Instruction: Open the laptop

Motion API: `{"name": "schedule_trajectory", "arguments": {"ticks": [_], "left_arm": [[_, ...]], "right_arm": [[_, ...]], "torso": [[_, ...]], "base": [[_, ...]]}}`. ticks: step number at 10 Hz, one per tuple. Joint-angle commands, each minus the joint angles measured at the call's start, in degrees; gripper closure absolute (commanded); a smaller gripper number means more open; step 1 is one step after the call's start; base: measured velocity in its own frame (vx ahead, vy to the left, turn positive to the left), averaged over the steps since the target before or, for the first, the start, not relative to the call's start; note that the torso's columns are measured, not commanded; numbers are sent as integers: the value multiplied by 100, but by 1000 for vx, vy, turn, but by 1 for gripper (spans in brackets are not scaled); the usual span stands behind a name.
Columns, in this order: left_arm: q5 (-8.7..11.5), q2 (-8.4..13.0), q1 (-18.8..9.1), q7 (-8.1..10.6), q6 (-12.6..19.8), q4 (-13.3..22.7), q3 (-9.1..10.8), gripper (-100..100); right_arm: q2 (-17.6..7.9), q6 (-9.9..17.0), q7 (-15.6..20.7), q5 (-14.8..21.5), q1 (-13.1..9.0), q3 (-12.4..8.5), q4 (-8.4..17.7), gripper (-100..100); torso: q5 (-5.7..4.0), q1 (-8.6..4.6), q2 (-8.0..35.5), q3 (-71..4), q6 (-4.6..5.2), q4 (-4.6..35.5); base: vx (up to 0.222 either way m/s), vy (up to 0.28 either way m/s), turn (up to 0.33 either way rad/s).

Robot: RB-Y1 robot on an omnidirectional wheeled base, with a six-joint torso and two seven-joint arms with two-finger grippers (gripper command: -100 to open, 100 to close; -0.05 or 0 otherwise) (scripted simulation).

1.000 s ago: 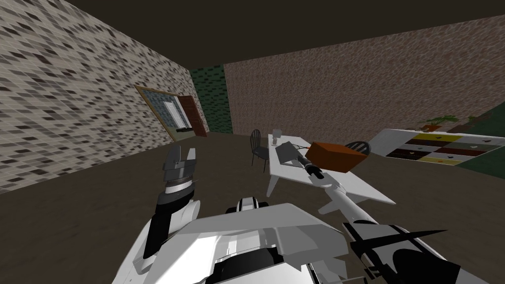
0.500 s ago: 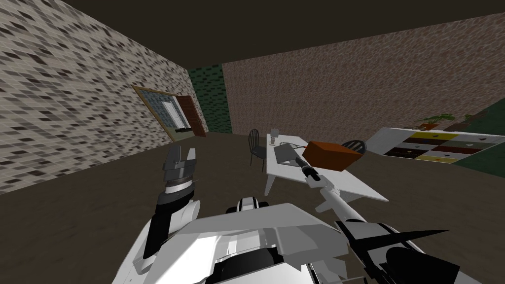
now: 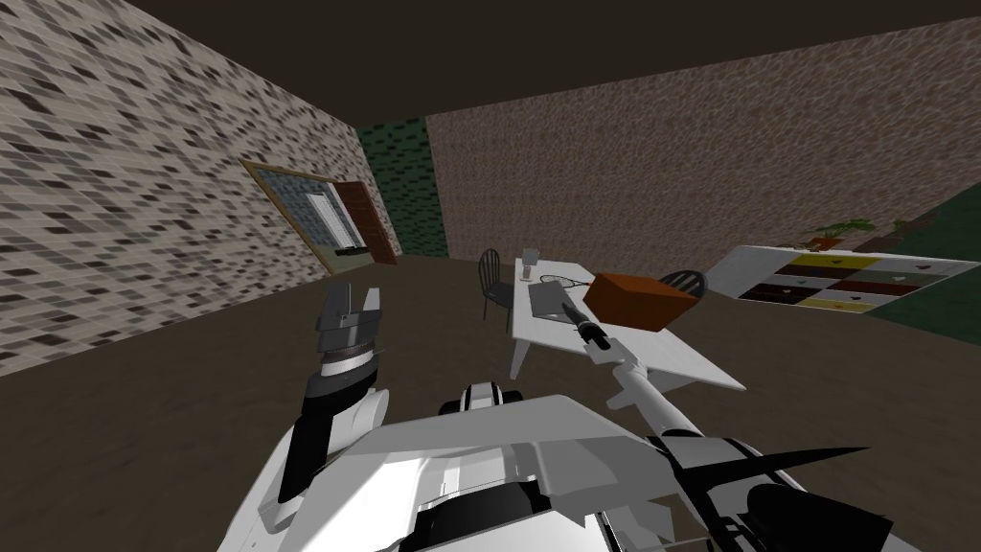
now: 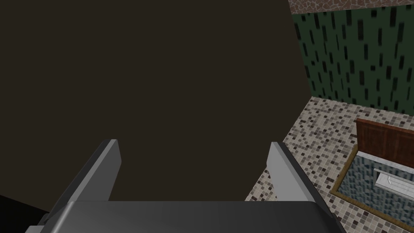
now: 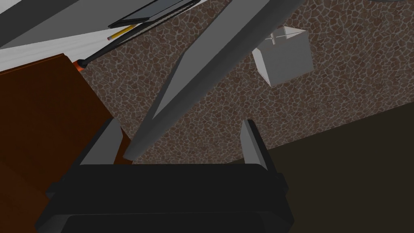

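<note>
A grey laptop (image 3: 548, 297) lies on the white table (image 3: 671, 359), beside a brown box (image 3: 637, 299). My right arm stretches out to it, and the right gripper (image 3: 572, 311) is at the laptop's near edge. In the right wrist view the laptop's grey lid (image 5: 210, 68) runs slantwise up from between the fingers of the right gripper (image 5: 180, 120). The jaws stand wide open, the lid's corner nearer one finger (image 5: 106, 139) and not pressed by either. My left gripper (image 3: 352, 297) is raised well left of the table, open (image 4: 193, 141) and empty.
The brown box (image 5: 36, 133) sits close beside my right hand. A pencil (image 5: 121, 32) and a flat dark item (image 5: 151, 11) lie further along the table. Two dark chairs (image 3: 493, 278) (image 3: 690, 281) flank the table. A shelf unit (image 3: 843, 283) stands at the right wall.
My head view has swung a little, so the table and walls sit further left in the picture. The right hand stays at the laptop; the left arm has not moved.
</note>
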Motion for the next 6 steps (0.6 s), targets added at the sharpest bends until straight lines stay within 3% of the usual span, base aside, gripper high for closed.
{"name": "schedule_trajectory", "arguments": {"ticks": [1, 2, 3, 4, 6], "left_arm": [[0, 0, 0, 0, 0, 0, 0, 0], [0, 0, 0, 0, 0, 0, 0, 0], [0, 0, 0, 0, 0, 0, 0, 0], [0, 0, 0, 0, 0, 0, -1, 0], [0, 0, 0, 0, 0, 0, 0, 0]], "right_arm": [[206, 326, -94, 293, 82, 70, -347, -100], [206, 430, -94, 293, 82, 70, -581, -100], [206, 430, -94, 293, 82, 70, -633, -100], [374, 730, -185, 545, 138, 143, -868, -100], [374, 766, -185, 545, 138, 143, -1061, -100]], "torso": [[6, 17, -2, -2, -3, 1], [3, 11, 0, -1, -1, -2], [3, 9, -3, -2, -3, 0], [6, 19, -4, -3, -3, -1], [-4, 0, -9, -5, 0, -6]], "base": [[-3, -67, -49], [-2, -69, -23], [0, -33, 11], [9, -68, -42], [4, -47, -10]]}}
